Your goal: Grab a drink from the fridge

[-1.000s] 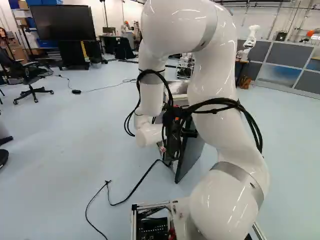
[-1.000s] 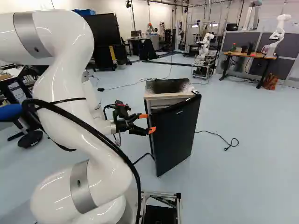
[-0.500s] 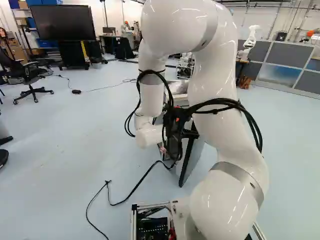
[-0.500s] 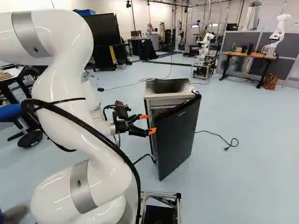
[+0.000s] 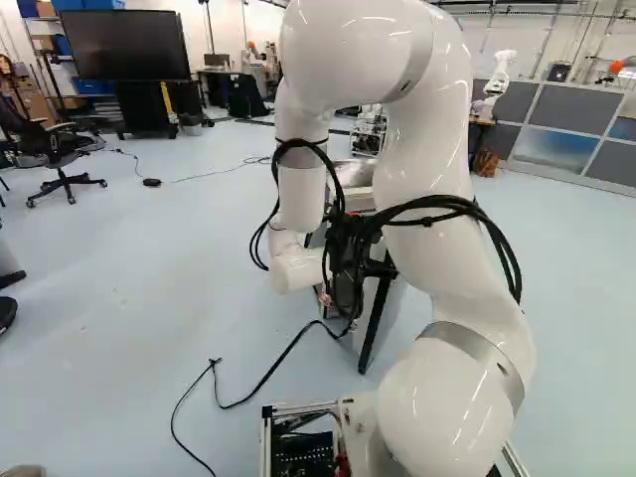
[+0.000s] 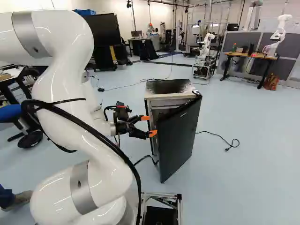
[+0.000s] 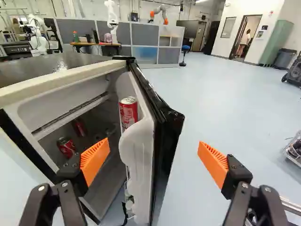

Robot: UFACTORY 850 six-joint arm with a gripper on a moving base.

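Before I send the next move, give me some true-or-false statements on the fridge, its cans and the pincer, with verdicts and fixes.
1. The fridge has its door open. True.

2. The pincer is shut on a can. False: its fingers stand wide apart and grip nothing.

3. A red can in the door stands upright on the door's inner side. True.

4. The can in the door is the only one in sight. False: a second red can and a third show inside the cabinet.

5. The fridge stands on a wooden table. False: it stands on the floor.

6. The pincer has orange pads. True.
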